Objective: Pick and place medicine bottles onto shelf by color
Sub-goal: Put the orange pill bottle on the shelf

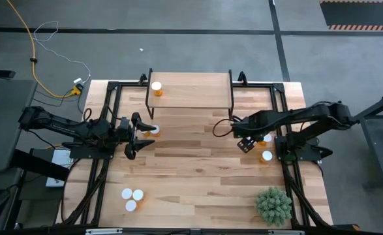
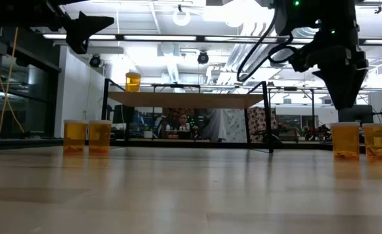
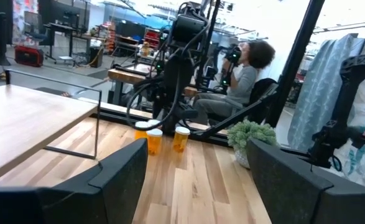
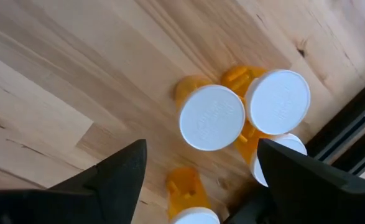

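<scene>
The right gripper (image 4: 201, 171) hangs with its fingers spread and empty above a cluster of medicine bottles (image 4: 212, 117) standing on the surface (image 1: 198, 170) at its right side. The left gripper (image 1: 141, 135) waits, fingers released, near a bottle (image 1: 153, 130) just in front of the shelf (image 1: 191, 91). One bottle (image 1: 157, 87) stands on the shelf's left end, and three more (image 1: 132, 196) sit at the surface's near left.

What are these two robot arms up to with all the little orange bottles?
They are sorting pill bottles onto a small shelf. One bottle already stands on it. The right gripper hangs open over a cluster of bottles at the table's right side, holding nothing. The left gripper waits open near the shelf's left end, beside another bottle. Three more bottles stand near the table's front left, and a plant at front right.
</scene>
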Action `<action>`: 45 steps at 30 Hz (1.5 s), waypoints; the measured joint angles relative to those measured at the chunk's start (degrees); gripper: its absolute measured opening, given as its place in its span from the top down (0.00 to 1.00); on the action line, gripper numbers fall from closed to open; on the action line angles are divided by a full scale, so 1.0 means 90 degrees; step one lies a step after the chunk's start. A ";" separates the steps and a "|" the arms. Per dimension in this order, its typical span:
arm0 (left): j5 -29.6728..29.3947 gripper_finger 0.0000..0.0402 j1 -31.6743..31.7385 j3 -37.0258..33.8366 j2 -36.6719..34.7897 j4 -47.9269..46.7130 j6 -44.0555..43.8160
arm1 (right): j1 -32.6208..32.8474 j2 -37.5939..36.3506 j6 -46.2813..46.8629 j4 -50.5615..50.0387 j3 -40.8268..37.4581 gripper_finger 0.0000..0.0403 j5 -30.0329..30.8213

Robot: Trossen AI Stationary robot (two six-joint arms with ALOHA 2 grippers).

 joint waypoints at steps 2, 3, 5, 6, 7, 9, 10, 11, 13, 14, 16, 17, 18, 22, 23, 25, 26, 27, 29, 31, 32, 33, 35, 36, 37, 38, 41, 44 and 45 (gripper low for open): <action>0.0116 0.34 0.0000 0.0000 0.0000 -0.0007 -0.0027 | 0.0000 0.0098 -0.0054 0.0030 0.0000 0.26 -0.0044; 0.0150 0.34 -0.0002 0.0000 0.0000 -0.0011 -0.0073 | -0.0002 0.0152 -0.0066 0.0042 0.0000 0.26 -0.0080; 0.0156 0.34 -0.0002 0.0000 0.0002 -0.0036 -0.0143 | -0.0025 0.0246 -0.0099 0.0049 0.0000 0.26 -0.0114; 0.0156 0.34 -0.0002 0.0000 0.0002 -0.0036 -0.0147 | -0.0036 0.0286 -0.0150 0.0053 -0.0006 0.26 -0.0129; 0.0156 0.34 -0.0002 0.0000 0.0001 -0.0036 -0.0148 | -0.0069 0.0290 -0.0185 0.0115 -0.0077 0.26 -0.0135; 0.0156 0.34 0.0000 0.0000 0.0002 -0.0044 -0.0148 | -0.0196 0.0290 -0.0217 0.0338 -0.0347 0.26 -0.0232; 0.0156 0.34 0.0000 0.0000 0.0002 -0.0051 -0.0148 | -0.0281 0.0294 -0.0266 0.0371 -0.0479 0.26 -0.0334; 0.0156 0.34 -0.0002 0.0000 0.0001 -0.0051 -0.0148 | -0.0357 0.0295 -0.0315 0.0351 -0.0556 0.26 -0.0407; 0.0151 0.34 -0.0002 0.0000 0.0002 -0.0049 -0.0148 | -0.0448 0.0224 -0.0324 0.0374 -0.0656 0.26 -0.0368; 0.0151 0.34 -0.0002 0.0000 0.0002 -0.0049 -0.0148 | -0.0452 0.0177 -0.0303 0.0490 -0.0679 0.26 -0.0319; 0.0148 0.34 0.0000 0.0000 0.0002 -0.0049 -0.0147 | -0.0447 0.0072 -0.0312 0.0765 -0.0695 0.26 -0.0316; 0.0148 0.34 -0.0001 0.0000 0.0002 -0.0049 -0.0147 | -0.0447 0.0045 -0.0309 0.0869 -0.0695 0.26 -0.0302; 0.0148 0.34 -0.0002 0.0000 0.0001 -0.0049 -0.0148 | -0.0447 0.0028 -0.0305 0.0946 -0.0695 0.26 -0.0302; 0.0146 0.34 -0.0001 0.0000 0.0002 -0.0049 -0.0148 | -0.0449 0.0045 -0.0307 0.1076 -0.0695 0.26 -0.0299; 0.0146 0.34 -0.0001 0.0000 0.0002 -0.0049 -0.0147 | -0.0449 0.0067 -0.0292 0.1084 -0.0696 0.26 -0.0285; 0.0144 0.34 -0.0002 0.0000 0.0002 -0.0047 -0.0148 | -0.0447 0.0105 -0.0225 0.1100 -0.0699 0.26 -0.0163; 0.0142 0.34 -0.0001 0.0000 0.0002 -0.0046 -0.0148 | -0.0448 0.0122 -0.0212 0.1131 -0.0699 0.26 -0.0130; 0.0141 0.34 0.0000 0.0000 0.0002 -0.0048 -0.0148 | -0.0449 0.0128 -0.0215 0.1170 -0.0699 0.27 -0.0130; 0.0139 0.34 0.0000 0.0000 0.0002 -0.0047 -0.0146 | -0.0447 0.0128 -0.0210 0.1231 -0.0699 0.28 -0.0129; 0.0136 0.34 -0.0002 0.0000 0.0002 -0.0049 -0.0148 | -0.0449 0.0128 -0.0188 0.1235 -0.0699 0.30 -0.0127; 0.0132 0.34 -0.0001 0.0000 0.0000 -0.0047 -0.0148 | -0.0447 0.0128 -0.0188 0.1219 -0.0699 0.31 -0.0127; 0.0129 0.34 -0.0002 0.0000 0.0002 -0.0049 -0.0148 | -0.0447 0.0137 -0.0185 0.1215 -0.0699 0.32 -0.0127; 0.0129 0.34 0.0000 0.0000 0.0002 -0.0049 -0.0148 | -0.0447 0.0176 -0.0186 0.1201 -0.0699 0.35 -0.0129; 0.0129 0.34 -0.0002 0.0000 0.0002 -0.0049 -0.0148 | -0.0447 0.0192 -0.0187 0.1180 -0.0702 0.36 -0.0127; 0.0129 0.34 -0.0002 0.0000 0.0002 -0.0049 -0.0148 | -0.0447 0.0229 -0.0185 0.1185 -0.0702 0.37 -0.0127; 0.0129 0.34 0.0000 0.0000 0.0002 -0.0050 -0.0148 | -0.0447 0.0273 -0.0187 0.1178 -0.0704 0.38 -0.0129; 0.0129 0.34 -0.0001 0.0000 0.0002 -0.0057 -0.0148 | -0.0447 0.0415 -0.0217 0.1145 -0.0704 0.42 -0.0127; 0.0129 0.34 0.0000 0.0000 0.0002 -0.0070 -0.0148 | -0.0447 0.0549 -0.0244 0.1152 -0.0702 0.46 -0.0129; 0.0129 0.34 -0.0002 0.0000 0.0002 -0.0070 -0.0148 | -0.0447 0.0579 -0.0304 0.1163 -0.0688 0.47 -0.0127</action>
